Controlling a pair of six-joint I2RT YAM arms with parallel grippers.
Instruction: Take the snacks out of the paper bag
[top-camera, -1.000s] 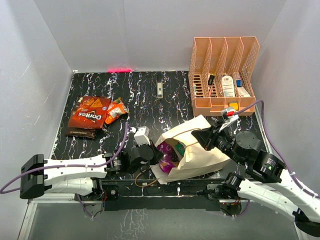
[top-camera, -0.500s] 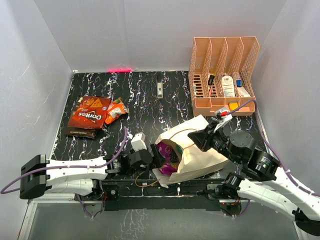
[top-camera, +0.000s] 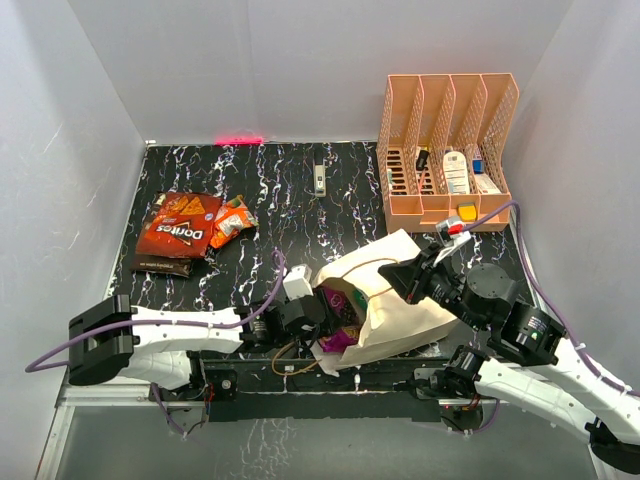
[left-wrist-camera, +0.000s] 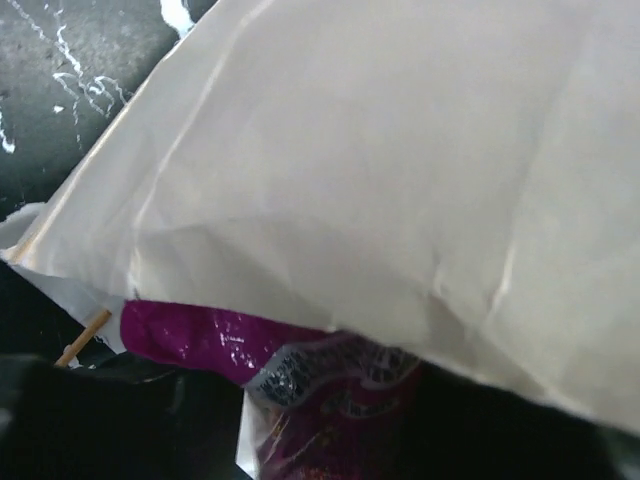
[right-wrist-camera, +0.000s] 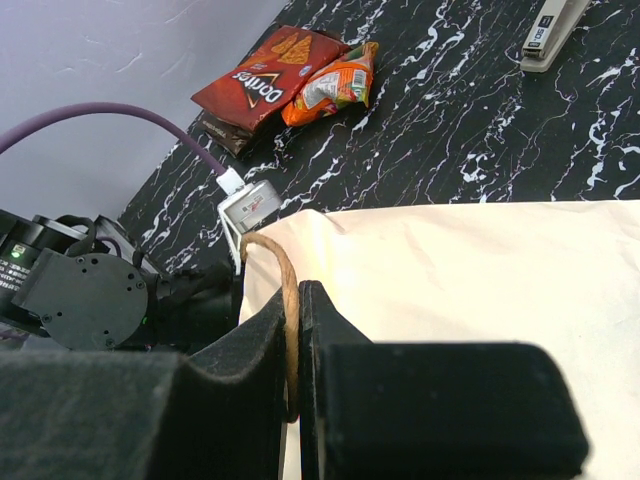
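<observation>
The purple packet (left-wrist-camera: 320, 390) lies in the mouth of the paper bag (top-camera: 410, 310), which is on its side at the near edge of the counter (top-camera: 290, 200). It is judged light, crinkly and probably slippery, so pinch a sealed edge. The left end effector (top-camera: 316, 314) sits just beside it, with its jaws partly open. The right end effector (top-camera: 398, 272) is clamped on the cord handle (right-wrist-camera: 289, 290).

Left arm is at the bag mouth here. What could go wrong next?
1. The left gripper sits where the paper bag wall overhangs the purple packet; it may pinch paper along with the packet.
2. The right gripper holds only the thin cord handle; a hard pull could slip it free or drag the bag.
</observation>
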